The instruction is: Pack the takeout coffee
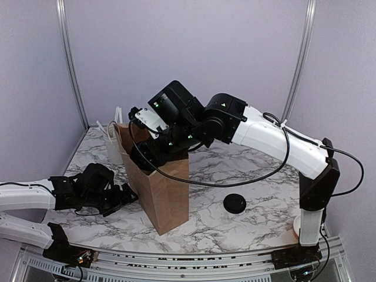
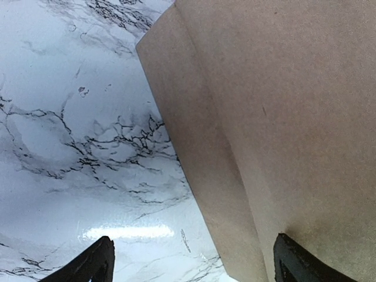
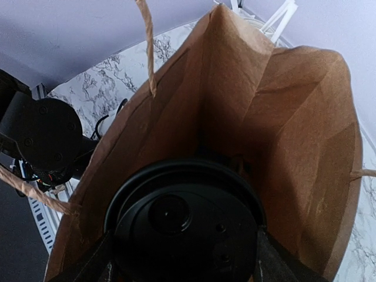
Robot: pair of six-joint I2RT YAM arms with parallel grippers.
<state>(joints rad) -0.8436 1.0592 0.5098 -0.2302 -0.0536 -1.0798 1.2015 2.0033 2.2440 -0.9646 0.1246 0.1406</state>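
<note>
The takeout coffee shows only as its round black lid (image 3: 185, 223) in the right wrist view; the white cup body is hidden beneath it. My right gripper (image 3: 183, 261) is shut on it, one finger on each side of the lid, and holds it inside the mouth of an upright brown paper bag (image 3: 294, 135). In the top view that gripper (image 1: 154, 154) sits at the bag's (image 1: 167, 194) open top. My left gripper (image 1: 126, 194) is open and low beside the bag's left wall. In the left wrist view the gripper (image 2: 194, 264) straddles the bag's (image 2: 282, 117) near corner.
A loose black lid (image 1: 235, 203) lies on the marble table right of the bag. White items (image 1: 113, 141) stand behind the bag at the back left. The bag's paper handles (image 3: 147, 47) hang over its rim. Purple walls enclose the table.
</note>
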